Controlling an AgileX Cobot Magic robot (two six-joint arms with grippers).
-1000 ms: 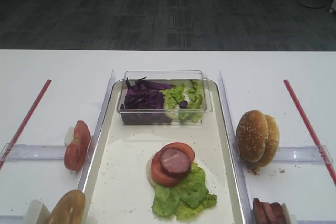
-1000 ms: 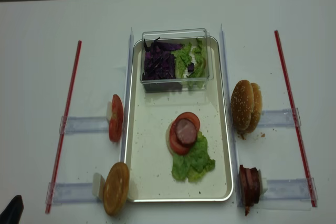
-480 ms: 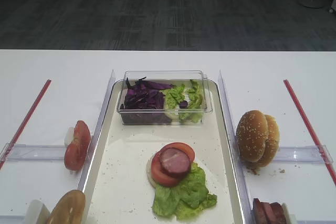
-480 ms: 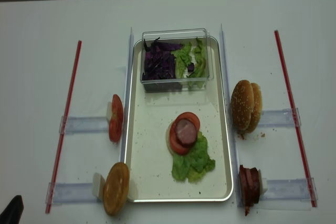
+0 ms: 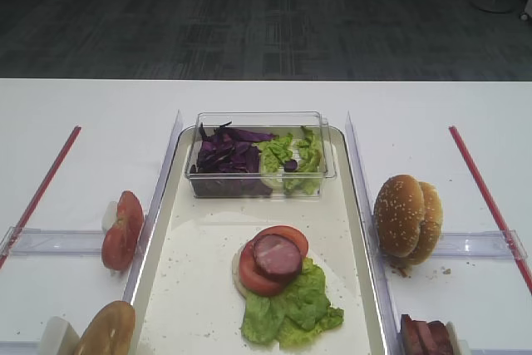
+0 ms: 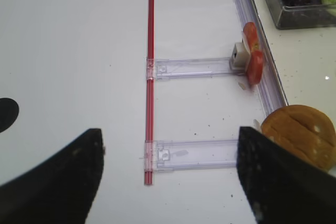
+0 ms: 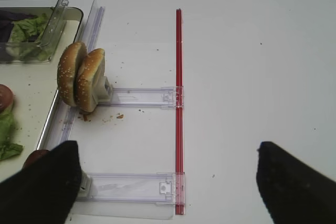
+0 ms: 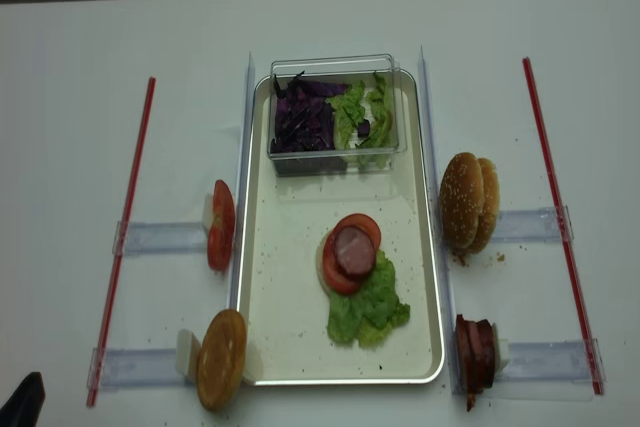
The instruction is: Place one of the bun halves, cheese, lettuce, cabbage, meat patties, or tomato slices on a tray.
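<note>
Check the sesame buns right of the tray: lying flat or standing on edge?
On edge. The two bun halves stand upright side by side against a small white stop on the clear rail, domes facing the tray.

**Both grippers spread wide, holding nothing**

Your right gripper hangs above the tabletop's right side, its dark fingers far apart. Your left gripper hangs likewise over the left side, fingers less widely parted and bare.

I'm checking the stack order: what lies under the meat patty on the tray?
The meat patty rests on two overlapping tomato slices. Beneath them a pale round edge shows at the left, and lettuce spreads out toward the near end. Anything directly under the slices is covered.
</note>
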